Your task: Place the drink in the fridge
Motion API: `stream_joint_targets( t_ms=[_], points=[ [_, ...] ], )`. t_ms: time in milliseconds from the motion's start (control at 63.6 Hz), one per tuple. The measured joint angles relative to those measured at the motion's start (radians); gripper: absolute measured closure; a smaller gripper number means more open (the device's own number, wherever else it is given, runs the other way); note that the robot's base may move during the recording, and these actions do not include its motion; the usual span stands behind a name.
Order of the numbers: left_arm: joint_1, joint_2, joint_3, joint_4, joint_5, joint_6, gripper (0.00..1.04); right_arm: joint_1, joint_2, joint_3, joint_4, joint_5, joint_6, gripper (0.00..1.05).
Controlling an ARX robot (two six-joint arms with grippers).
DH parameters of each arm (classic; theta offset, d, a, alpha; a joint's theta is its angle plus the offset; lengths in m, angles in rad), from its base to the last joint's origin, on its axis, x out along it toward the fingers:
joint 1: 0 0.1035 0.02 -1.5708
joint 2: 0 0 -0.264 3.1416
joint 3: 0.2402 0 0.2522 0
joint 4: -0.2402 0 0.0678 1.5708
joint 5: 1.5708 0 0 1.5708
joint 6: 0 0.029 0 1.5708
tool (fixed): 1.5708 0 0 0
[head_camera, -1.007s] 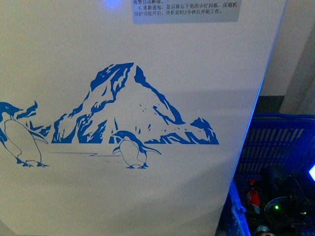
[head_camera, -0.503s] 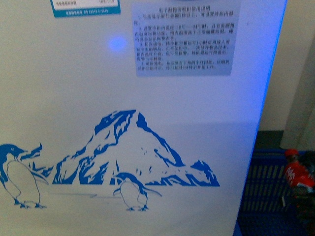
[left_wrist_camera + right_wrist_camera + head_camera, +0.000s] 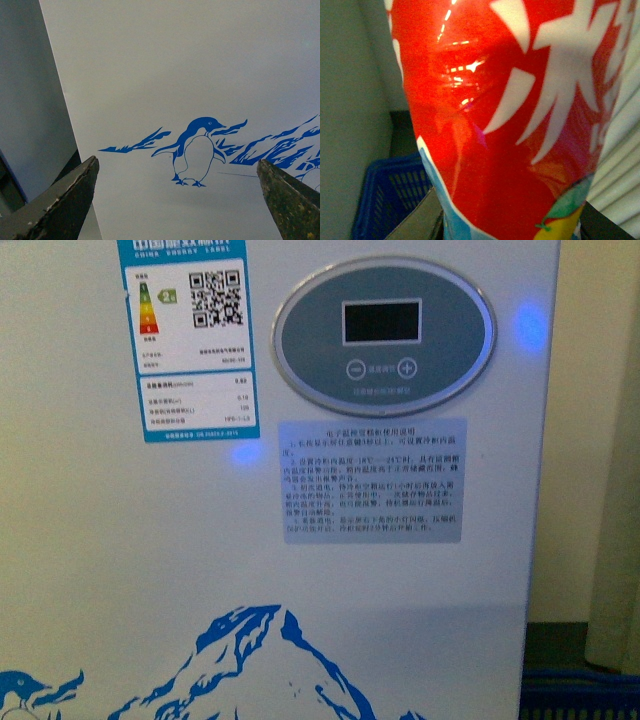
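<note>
View has risen up the fridge (image 3: 400, 620) to its panel (image 3: 383, 337), top centre, likely heading lidward; right fingers (image 3: 417, 220) pinch the drink (image 3: 510, 115), left fingers (image 3: 55, 205) spread.

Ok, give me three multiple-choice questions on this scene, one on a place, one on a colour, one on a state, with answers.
1. On the fridge, where is the energy label from the control panel? A left B right C below
2. The label on the drink is mainly: A green B red C black
3. The left gripper is: A open, empty B shut on the drink C shut on a handle
Answers: 1 A, the front view shows it left of the panel. 2 B, red with white lettering fills the right wrist view. 3 A, its fingers stand apart, nothing between them.
</note>
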Motion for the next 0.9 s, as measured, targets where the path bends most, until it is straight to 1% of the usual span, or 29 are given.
stream_joint_targets(
  t_ms=[16,47,63,79,94,126,142,173,236,299,472,897],
  points=[
    [0.000,0.000,0.000,0.000,0.000,0.000,0.08,0.104,-0.432,-0.114,-0.180,0.130,0.090,0.65],
    [0.000,0.000,0.000,0.000,0.000,0.000,0.08,0.113,-0.441,-0.119,-0.185,0.147,0.093,0.65],
    [0.000,0.000,0.000,0.000,0.001,0.000,0.08,0.138,-0.464,-0.134,-0.197,0.183,0.098,0.65],
    [0.000,0.000,0.000,0.000,0.000,0.000,0.08,0.176,-0.499,-0.158,-0.209,0.244,0.101,0.65],
    [0.000,0.000,0.000,0.000,0.000,0.000,0.08,0.193,-0.521,-0.173,-0.217,0.291,0.103,0.65],
    [0.000,0.000,0.000,0.000,-0.003,0.000,0.08,0.254,-0.611,-0.248,-0.240,0.383,0.110,0.65],
    [0.000,0.000,0.000,0.000,-0.003,0.000,0.08,0.276,-0.641,-0.280,-0.246,0.408,0.112,0.65],
    [0.000,0.000,0.000,0.000,-0.001,0.000,0.08,0.297,-0.689,-0.313,-0.254,0.421,0.114,0.65],
    [0.000,0.000,0.000,0.000,0.000,0.000,0.08,0.309,-0.722,-0.318,-0.249,0.457,0.119,0.66],
    [0.000,0.000,0.000,0.000,0.000,0.000,0.08,0.309,-0.721,-0.318,-0.249,0.467,0.122,0.66],
    [0.000,0.000,0.000,0.000,-0.001,0.000,0.08,0.315,-0.721,-0.318,-0.249,0.447,0.123,0.66],
    [0.000,0.000,0.000,0.000,0.000,0.000,0.08,0.315,-0.720,-0.318,-0.249,0.451,0.124,0.66]
  ],
)
